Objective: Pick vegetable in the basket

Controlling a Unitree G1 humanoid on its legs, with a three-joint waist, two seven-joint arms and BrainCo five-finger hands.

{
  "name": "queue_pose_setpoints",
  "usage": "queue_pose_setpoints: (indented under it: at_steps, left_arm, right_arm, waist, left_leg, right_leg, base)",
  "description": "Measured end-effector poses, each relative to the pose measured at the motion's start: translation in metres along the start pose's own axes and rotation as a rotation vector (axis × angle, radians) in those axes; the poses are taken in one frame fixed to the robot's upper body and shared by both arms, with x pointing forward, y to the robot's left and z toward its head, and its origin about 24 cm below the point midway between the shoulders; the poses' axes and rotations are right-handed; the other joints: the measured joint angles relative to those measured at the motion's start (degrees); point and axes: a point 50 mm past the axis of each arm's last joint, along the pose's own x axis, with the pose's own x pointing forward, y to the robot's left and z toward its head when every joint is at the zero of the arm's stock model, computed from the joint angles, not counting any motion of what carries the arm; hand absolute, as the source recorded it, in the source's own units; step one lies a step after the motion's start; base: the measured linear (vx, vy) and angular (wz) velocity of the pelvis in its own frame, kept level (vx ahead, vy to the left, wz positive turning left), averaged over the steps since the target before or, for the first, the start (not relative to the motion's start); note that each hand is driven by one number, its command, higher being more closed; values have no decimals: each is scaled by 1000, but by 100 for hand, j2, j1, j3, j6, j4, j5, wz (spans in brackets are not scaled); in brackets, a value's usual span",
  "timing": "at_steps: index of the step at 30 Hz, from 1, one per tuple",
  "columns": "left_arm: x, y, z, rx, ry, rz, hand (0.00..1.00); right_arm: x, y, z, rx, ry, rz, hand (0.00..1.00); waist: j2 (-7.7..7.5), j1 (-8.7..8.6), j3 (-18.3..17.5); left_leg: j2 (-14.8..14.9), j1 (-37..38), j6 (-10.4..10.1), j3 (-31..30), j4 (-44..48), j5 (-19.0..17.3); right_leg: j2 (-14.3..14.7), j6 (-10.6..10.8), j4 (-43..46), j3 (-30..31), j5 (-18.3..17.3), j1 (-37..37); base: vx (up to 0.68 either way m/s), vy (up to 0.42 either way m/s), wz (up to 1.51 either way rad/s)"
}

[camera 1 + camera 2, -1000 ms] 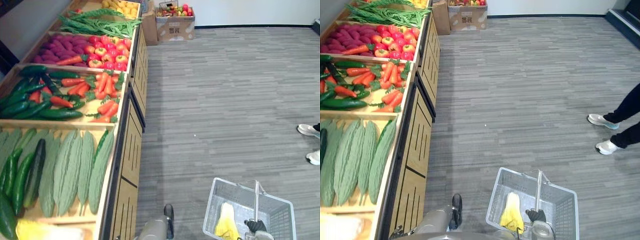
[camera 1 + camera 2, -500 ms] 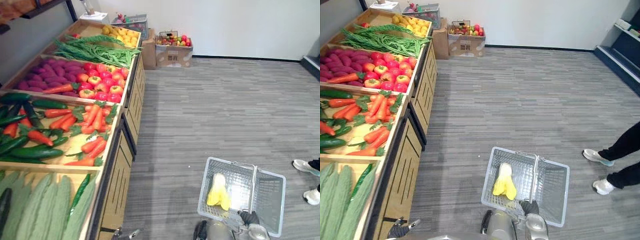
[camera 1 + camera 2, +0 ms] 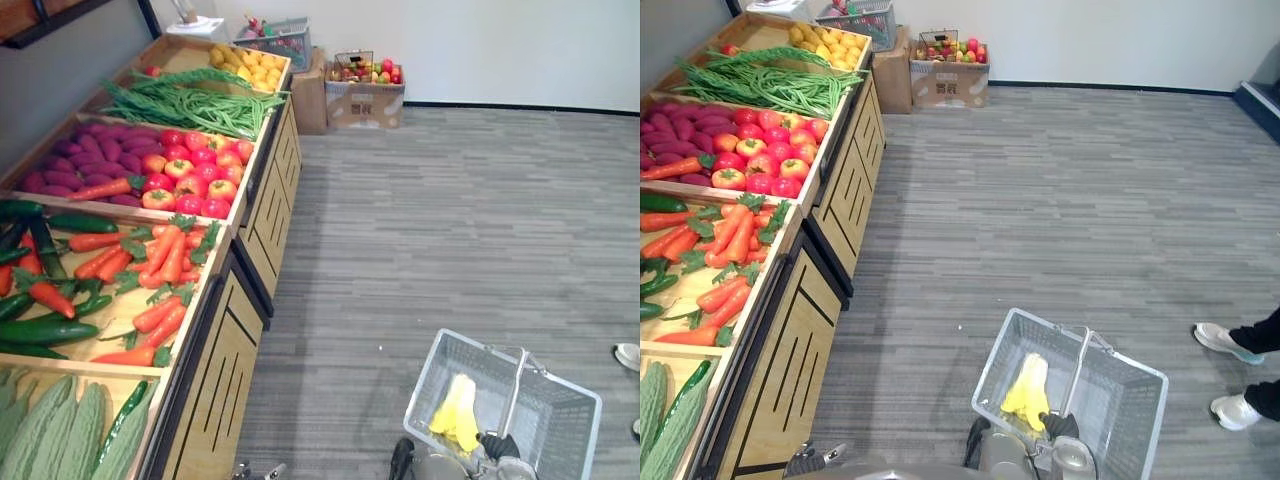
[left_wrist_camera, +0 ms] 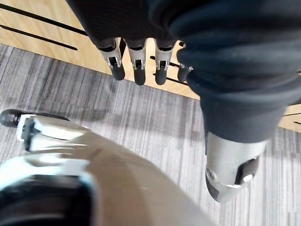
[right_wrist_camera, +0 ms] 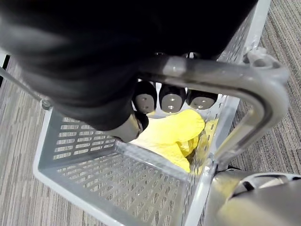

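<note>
View shifted along stand [image 3: 238, 352], right hand [image 5: 171, 98] still curled round basket handle [image 5: 212, 75], left hand [image 4: 137, 62] loose-fingered

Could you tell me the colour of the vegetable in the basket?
Yellow vegetable; the right wrist view shows it best.

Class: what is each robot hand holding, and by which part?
The right hand grips the basket by its handle; the left hand holds nothing.
</note>
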Motion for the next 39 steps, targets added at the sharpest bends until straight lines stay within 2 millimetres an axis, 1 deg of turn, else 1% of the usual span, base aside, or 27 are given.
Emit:
queue_pose_setpoints:
  at_steps: [1, 2, 4, 5, 6, 7, 8, 9, 10, 11, 13, 14, 15, 18, 19, 20, 21, 23, 25, 27, 28, 30, 32, 33, 34, 36, 39]
  left_arm:
    - [-1, 2, -2, -5, 3, 6, 0]
    - [0, 1, -1, -6, 3, 5, 0]
    - [1, 0, 3, -5, -9, 0, 0]
    - [1, -1, 4, -7, -11, -2, 0]
    - [1, -2, 3, -14, -8, -2, 0]
    - [0, 0, 1, -43, 0, 6, 0]
    - [0, 0, -1, -65, 8, 13, 0]
    - [-1, -2, -3, -79, 14, 12, 0]
    - [-3, -4, -8, -91, 29, 10, 0]
    - [-3, -3, -9, -100, 32, 17, 0]
    - [-1, 0, -3, -107, 12, 26, 0]
    - [0, 4, -2, -122, 11, 42, 0]
    - [0, 7, -4, -120, 18, 50, 0]
    - [0, 10, -7, -65, 37, 47, 0]
    - [0, 10, -5, -18, 26, 34, 0]
    - [1, 12, -2, 12, 16, 30, 0]
    - [4, 19, 11, 81, -28, 30, 0]
    - [7, 17, 20, 97, -56, 23, 0]
    - [8, 16, 25, 94, -72, 22, 0]
    - [8, 12, 31, 68, -94, 25, 0]
    - [8, 8, 35, 39, -106, 30, 0]
    - [9, 2, 42, 14, -133, 26, 0]
    - [10, 1, 47, -28, -145, 40, 0]
    - [10, 2, 47, -37, -145, 47, 0]
    - [10, 2, 47, -64, -139, 56, 0]
    - [8, -9, 43, -114, -128, 43, 0]
    - [3, -9, 22, -170, -63, 64, 0]
  right_arm:
    - [-1, 1, -4, -25, 10, 9, 100]
    - [-2, 1, -5, -31, 13, 12, 100]
    - [-1, -5, -5, -42, 16, -2, 100]
    - [-1, -6, -6, -44, 20, -6, 100]
    - [0, -8, -6, -43, 26, -13, 100]
    - [0, -8, -5, -32, 26, -21, 100]
    - [-1, -9, -7, -18, 33, -33, 100]
    - [-1, -11, -9, -20, 36, -40, 100]
    - [-2, -15, -13, -26, 50, -46, 100]
    - [-5, -10, -20, -19, 68, -37, 100]
    - [-3, -6, -14, -19, 52, -26, 100]
    - [-2, -2, -11, -14, 47, -16, 100]
    - [-2, 2, -10, -12, 44, -8, 100]
    - [-1, 1, -1, -14, 8, -12, 100]
    - [0, -1, 5, -16, -25, -16, 100]
    - [1, -2, 8, -17, -39, -16, 100]
    - [1, 1, 11, -16, -57, -8, 100]
    - [-1, 3, 5, -2, -40, -10, 100]
    - [-1, 2, 6, 21, -50, -17, 100]
    - [-1, 2, 11, 23, -70, -17, 100]
    - [-1, 2, 11, 21, -73, -16, 100]
    - [-1, 3, 12, 14, -77, -10, 100]
    - [-2, 9, 10, 20, -70, 2, 100]
    - [-2, 10, 9, 24, -63, 3, 100]
    - [-2, 4, 7, 41, -50, -16, 100]
    - [-1, -7, 5, 69, -33, -58, 100]
    - [0, -18, 4, 54, -25, -83, 100]
  waist:
    - [-23, 9, 29]
    - [-67, 45, 50]
    - [1, 111, 91]
    - [6, 121, 94]
    - [-5, 161, 97]
    - [-5, 184, 100]
    - [16, 173, 102]
    - [59, 168, 102]
    - [114, 222, 93]
    - [50, 269, 53]
    - [-93, 302, 24]
    - [-188, 318, 95]
    - [-254, 319, 109]
    - [-278, 313, 99]
    - [-290, 287, 86]
    - [-366, 275, 101]
    - [-510, 117, 134]
    - [-548, 37, 137]
    - [-532, 3, 141]
    - [-499, 1, 151]
    - [-435, 64, 149]
    - [-347, 139, 160]
    - [-405, 199, 135]
    - [-430, 229, 117]
    - [-366, 250, 76]
    - [-164, 308, 11]
    - [-12, 300, -88]
  left_leg:
    - [102, -233, 25, 84, 592, 722]
    - [179, -372, 39, 175, 924, 846]
    - [316, -1067, 267, 583, 1484, -123]
    - [295, -1211, 284, 705, 1305, -304]
    - [181, -1369, 326, 950, 560, -496]
    - [55, -1378, 355, 1128, -242, -503]
    - [-167, -1256, 356, 1230, -1653, -337]
    - [-233, -1144, 366, 1278, -2359, -130]
    - [-310, -959, 470, 1317, -3028, 577]
    - [-465, -846, 677, 1432, -3192, 607]
    - [-630, -976, 869, 1497, -3110, 478]
    - [-730, -974, 955, 1591, -3058, 421]
    - [-800, -945, 1029, 1612, -3050, 375]
    - [-898, -557, 1104, 1624, -3184, 46]
    - [-1008, -276, 1172, 1596, -3278, -28]
    - [-1093, -151, 1229, 1553, -3296, -77]
    - [-1265, 137, 1348, 1122, -3229, -233]
    - [-1272, 332, 1406, 800, -3218, -288]
    - [-1260, 687, 1402, 297, -3353, -331]
    - [-1216, 804, 1366, -53, -3380, -408]
    - [-1131, 854, 1305, -331, -3351, -507]
    - [-970, 829, 1157, -745, -3172, -729]
    - [-920, 689, 923, -1383, -2806, -1137]
    - [-935, 629, 851, -1564, -2702, -1266]
    - [-840, 563, 685, -2002, -2536, -1489]
    - [-663, 491, 551, -2231, -2558, -1264]
    - [-411, 365, 359, -2394, -2719, -854]
  right_leg:
    - [77, -81, -288, -22, 44, 369]
    - [94, -117, -431, -37, 66, 530]
    - [136, -158, -799, -46, 79, 921]
    - [119, -145, -877, -46, 98, 985]
    - [36, -109, -968, -63, 111, 1077]
    - [-28, -46, -1050, -41, 102, 1159]
    - [-108, 74, -1124, -44, 40, 1283]
    - [-120, 131, -1156, -48, 5, 1364]
    - [-138, 235, -1246, -10, -58, 1564]
    - [-241, 281, -1470, -1, -54, 1723]
    - [-389, 398, -1617, -1, -1, 1673]
    - [-516, 617, -1633, 39, 118, 1692]
    - [-587, 704, -1629, 56, 143, 1714]
    - [-847, 806, -179, 306, 123, 1278]
    - [-1092, 864, 1138, 527, 171, 841]
    - [-1233, 917, 1881, 730, 344, 548]
    - [-1246, 987, 3514, 1384, 678, -89]
    - [-1135, 885, 3969, 1404, 484, -272]
    - [-1007, 700, 3577, 1198, 71, -574]
    - [-926, 629, 2793, 1147, 26, -677]
    - [-819, 629, 1937, 1159, 33, -663]
    - [-608, 667, 645, 1400, 105, -581]
    - [-519, 772, -523, 2026, 169, -468]
    - [-508, 781, -693, 2185, 172, -408]
    - [-378, 958, -438, 2221, 647, -338]
    - [-382, 765, 167, 1664, 135, -427]
    - [-397, 501, 542, 1007, -196, -291]
  base:
    - [251, -65, 17]
    - [266, -66, 15]
    - [263, -37, 9]
    - [250, 23, -2]
    - [239, 89, -12]
    - [290, 159, -12]
    - [250, 167, -4]
    - [269, 197, -5]
    - [315, 195, -5]
    - [325, 185, -3]
    - [382, 147, 2]
    - [408, 138, -7]
    - [324, 107, -7]
    - [307, 156, -5]
    - [226, 155, 8]
    - [365, 169, 81]
    - [321, 85, 114]
    - [321, 23, 126]
    - [359, -27, 122]
    - [361, -114, 112]
    - [421, -220, 129]
    - [328, -259, 118]
    - [340, -390, 130]
    - [389, -577, 165]
    - [308, -496, 145]
    - [316, -447, 141]
    - [299, -402, 119]
